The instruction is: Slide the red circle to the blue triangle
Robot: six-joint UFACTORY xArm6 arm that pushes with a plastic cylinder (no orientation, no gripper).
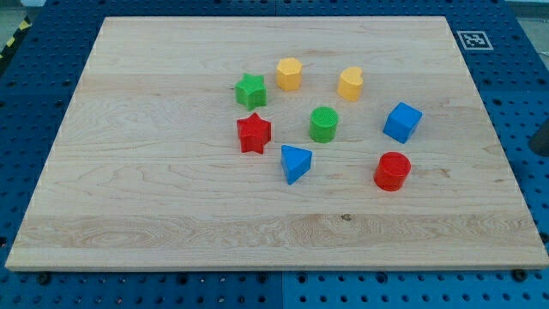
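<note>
Tip unseen; red circle (pixel 393 171) lies right of blue triangle (pixel 295 163).

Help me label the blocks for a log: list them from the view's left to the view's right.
Green star → red star → yellow hexagon → blue triangle → green cylinder → yellow block → red circle → blue cube. My tip does not show.

Red circle (pixel 393 170) sits right of blue triangle (pixel 295 163).

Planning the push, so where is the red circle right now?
The red circle sits right of the board's centre in the camera view, below the blue cube and right of the blue triangle. My tip isn't visible.
</note>
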